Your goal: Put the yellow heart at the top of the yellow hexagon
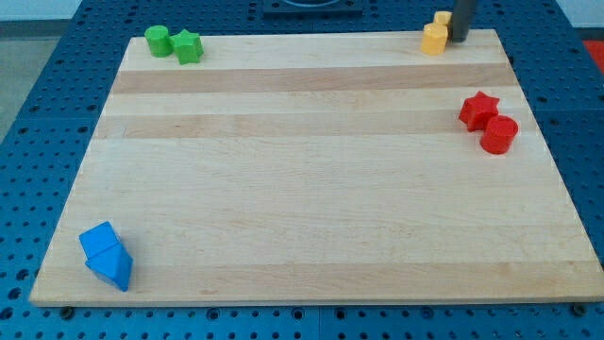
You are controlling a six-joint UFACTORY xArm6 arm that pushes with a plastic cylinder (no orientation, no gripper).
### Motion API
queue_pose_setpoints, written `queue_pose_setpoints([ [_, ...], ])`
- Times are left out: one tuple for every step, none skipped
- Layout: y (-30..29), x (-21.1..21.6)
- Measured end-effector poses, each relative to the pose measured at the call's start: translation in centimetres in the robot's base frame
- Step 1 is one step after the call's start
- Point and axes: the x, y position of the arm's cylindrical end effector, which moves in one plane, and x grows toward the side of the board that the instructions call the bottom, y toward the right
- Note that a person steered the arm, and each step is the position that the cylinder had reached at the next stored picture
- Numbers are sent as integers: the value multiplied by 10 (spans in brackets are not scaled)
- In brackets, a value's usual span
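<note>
Two yellow blocks stand touching at the board's top right edge. The nearer yellow block (433,40) is the larger in view, and the farther yellow block (442,18) sits just above it in the view. I cannot tell which is the heart and which the hexagon. My dark rod comes down from the view's top, and my tip (458,39) rests right beside the yellow blocks on their right, touching or nearly touching them.
A green cylinder (158,40) and a green star (189,46) sit at the top left. A red star (478,110) and a red cylinder (499,135) sit at the right edge. Two blue blocks (107,256) sit at the bottom left corner of the wooden board (302,208).
</note>
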Motion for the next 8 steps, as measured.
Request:
queue_pose_setpoints([
  [0, 5],
  [43, 19],
  [87, 13],
  [95, -12],
  [94, -16],
  [89, -17],
  [67, -17],
  [16, -16],
])
